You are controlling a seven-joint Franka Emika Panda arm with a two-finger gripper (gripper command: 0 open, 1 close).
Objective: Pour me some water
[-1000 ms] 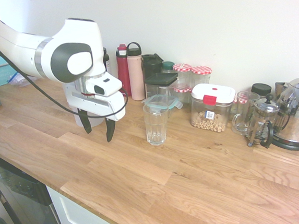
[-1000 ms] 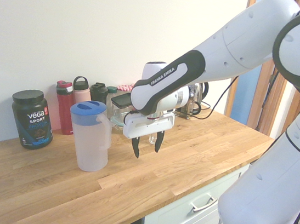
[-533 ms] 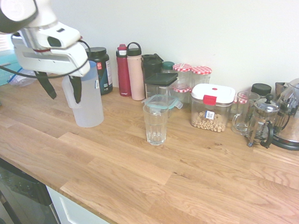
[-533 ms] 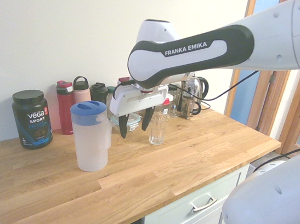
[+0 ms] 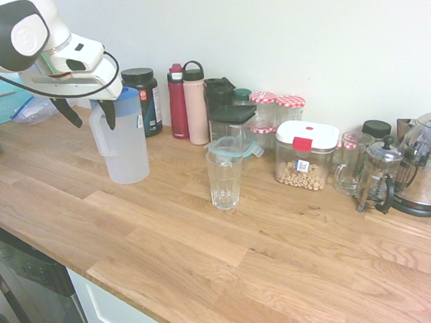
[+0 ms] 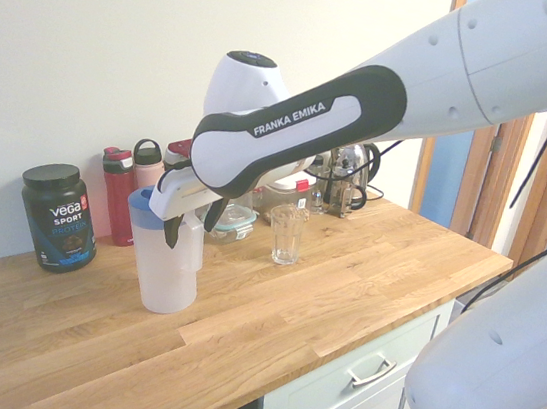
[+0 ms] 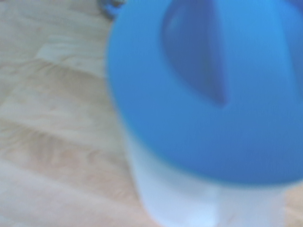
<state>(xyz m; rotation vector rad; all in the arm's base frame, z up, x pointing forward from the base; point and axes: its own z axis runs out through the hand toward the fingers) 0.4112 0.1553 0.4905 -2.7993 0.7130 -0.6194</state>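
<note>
Colours on the oak-toned worktop [image 5: 208, 245]

The frosted white pitcher [image 5: 125, 143] wore a blue lid [image 7: 208, 90]; a red bottle [image 5: 178, 103] stood by a pink one [image 5: 196, 104], and jars [image 5: 277, 109] had red-checked lids.

Bare wooden counter [image 5: 210, 268] lies open at six o'clock of the drinking glass [image 5: 225, 179]. Jars, bottles [image 5: 186, 103] and a kettle [image 5: 427, 165] crowd the wall at twelve; a frosted pitcher [image 5: 123, 139] stands at nine.
</note>
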